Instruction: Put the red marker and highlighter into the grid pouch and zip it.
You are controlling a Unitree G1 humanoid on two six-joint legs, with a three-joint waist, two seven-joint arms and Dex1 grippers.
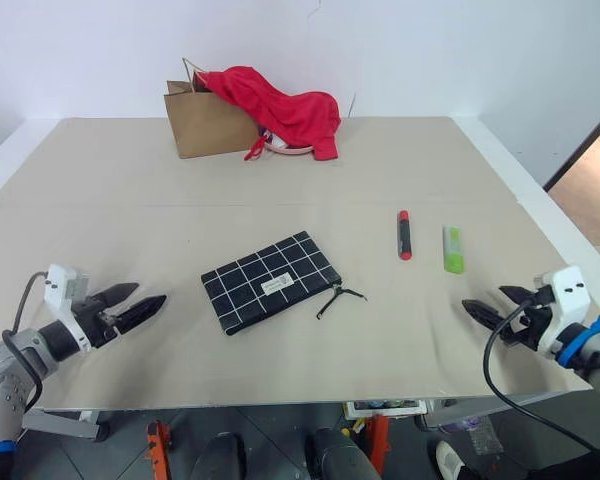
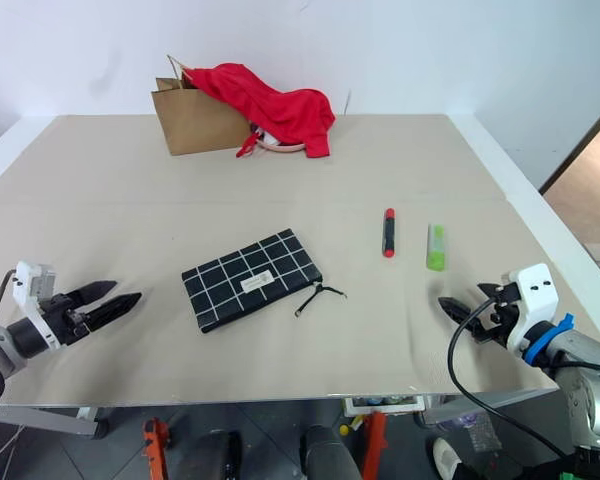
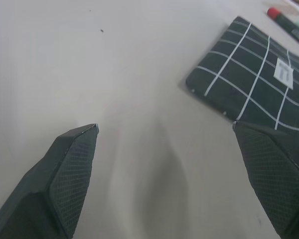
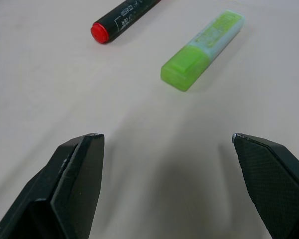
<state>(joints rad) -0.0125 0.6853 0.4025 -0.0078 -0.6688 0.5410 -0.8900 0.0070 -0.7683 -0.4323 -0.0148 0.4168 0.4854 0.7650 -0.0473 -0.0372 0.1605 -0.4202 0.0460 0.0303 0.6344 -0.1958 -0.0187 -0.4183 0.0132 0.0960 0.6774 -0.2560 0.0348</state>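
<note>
Right wrist view: right hand [image 4: 167, 144] spread wide, empty, low over bench [image 1: 100, 180] near its right edge. Highlighter [image 4: 203, 49] just ahead, red marker [image 4: 124, 19] beyond. Left hand [image 1: 140, 303] released, near front-left corner. Grid pouch [image 1: 270, 281] mid-bench, apparently zipped. Best: unzip first, then straddle highlighter across its width.

Both arms hover low and wide apart, left pincer [image 1: 148, 299] and right pincer [image 1: 487, 303] spread (nothing held).
</note>
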